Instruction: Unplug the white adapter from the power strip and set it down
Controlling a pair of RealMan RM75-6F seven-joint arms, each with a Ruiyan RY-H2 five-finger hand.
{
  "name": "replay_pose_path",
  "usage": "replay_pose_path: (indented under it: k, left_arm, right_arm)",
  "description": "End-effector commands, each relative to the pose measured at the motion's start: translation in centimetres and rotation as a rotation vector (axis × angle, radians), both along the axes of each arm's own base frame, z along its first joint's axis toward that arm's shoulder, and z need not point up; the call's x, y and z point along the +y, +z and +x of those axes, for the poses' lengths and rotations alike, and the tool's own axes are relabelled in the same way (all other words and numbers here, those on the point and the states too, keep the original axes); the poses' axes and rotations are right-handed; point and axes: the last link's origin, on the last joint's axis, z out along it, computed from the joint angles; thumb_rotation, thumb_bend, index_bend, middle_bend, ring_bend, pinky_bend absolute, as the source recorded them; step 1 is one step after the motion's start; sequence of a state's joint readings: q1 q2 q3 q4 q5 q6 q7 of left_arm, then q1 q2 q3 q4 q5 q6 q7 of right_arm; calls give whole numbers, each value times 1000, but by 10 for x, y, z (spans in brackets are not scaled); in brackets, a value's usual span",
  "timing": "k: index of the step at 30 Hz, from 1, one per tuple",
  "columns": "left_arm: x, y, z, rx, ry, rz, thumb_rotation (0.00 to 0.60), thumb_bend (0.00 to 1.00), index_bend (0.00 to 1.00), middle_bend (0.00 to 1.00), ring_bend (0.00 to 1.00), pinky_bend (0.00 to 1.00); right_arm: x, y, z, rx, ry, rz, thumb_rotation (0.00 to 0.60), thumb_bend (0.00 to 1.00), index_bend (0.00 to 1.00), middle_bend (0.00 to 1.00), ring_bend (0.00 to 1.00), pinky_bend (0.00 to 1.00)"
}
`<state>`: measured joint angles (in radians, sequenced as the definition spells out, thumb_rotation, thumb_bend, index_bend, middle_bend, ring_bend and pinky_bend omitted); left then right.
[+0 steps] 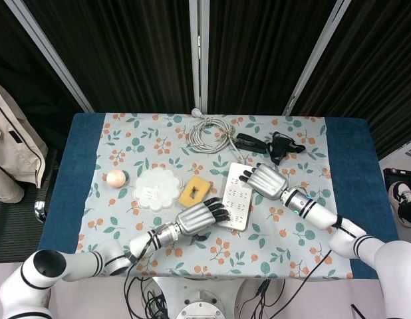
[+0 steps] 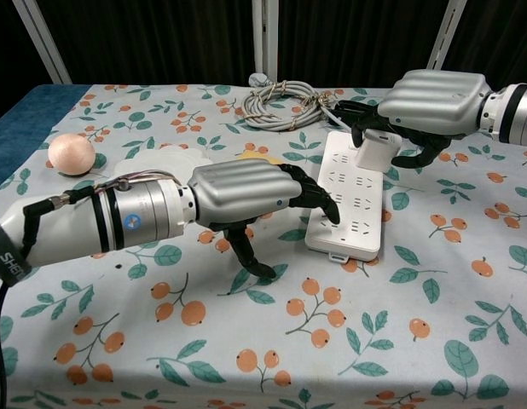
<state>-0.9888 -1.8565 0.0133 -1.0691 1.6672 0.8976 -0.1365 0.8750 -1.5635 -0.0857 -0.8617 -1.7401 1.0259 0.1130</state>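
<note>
The white power strip (image 2: 353, 194) (image 1: 237, 197) lies slanted in the middle of the table. A white adapter (image 2: 373, 152) stands plugged in at its far end. My right hand (image 2: 431, 103) (image 1: 266, 181) reaches over that end and grips the adapter between thumb and curled fingers; in the head view the hand hides the adapter. My left hand (image 2: 245, 197) (image 1: 199, 217) is at the near end of the strip. Its fingertips (image 2: 328, 210) press down on the strip's top, and its thumb points down at the cloth beside the strip.
A pink ball (image 1: 116, 177), a white scalloped plate (image 1: 157, 189) and a yellow sponge (image 1: 194, 191) sit left of the strip. A coiled grey cable (image 1: 209, 135) and two black items (image 1: 247, 141) (image 1: 280, 146) lie at the back. The floral cloth (image 1: 292, 246) covers the table.
</note>
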Motion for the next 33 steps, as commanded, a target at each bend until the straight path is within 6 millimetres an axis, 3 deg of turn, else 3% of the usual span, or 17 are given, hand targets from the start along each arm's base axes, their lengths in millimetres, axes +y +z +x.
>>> replay_pose_path:
  k: [1,22,28,33]
  left_arm:
    - [1,0,0,0,5,-3,600,146,217,190,120,107]
    - [4,0,3,-2,17,-8,600,146,216,190,120,108]
    - [4,21,4,-63,1,42,600,146,216,190,120,108]
    - [4,60,-7,-146,32,129,600,146,216,190,120,108]
  right_arm:
    - [-1,2,1,-13,2,-5,600,436,928,720,565,556]
    - [3,19,-5,-52,9,-43,600,442,939,727,569,556]
    - [-2,34,14,-127,22,-64,600,443,926,725,559,549]
    - [3,34,26,-193,-54,-3,600,445,911,720,558,546]
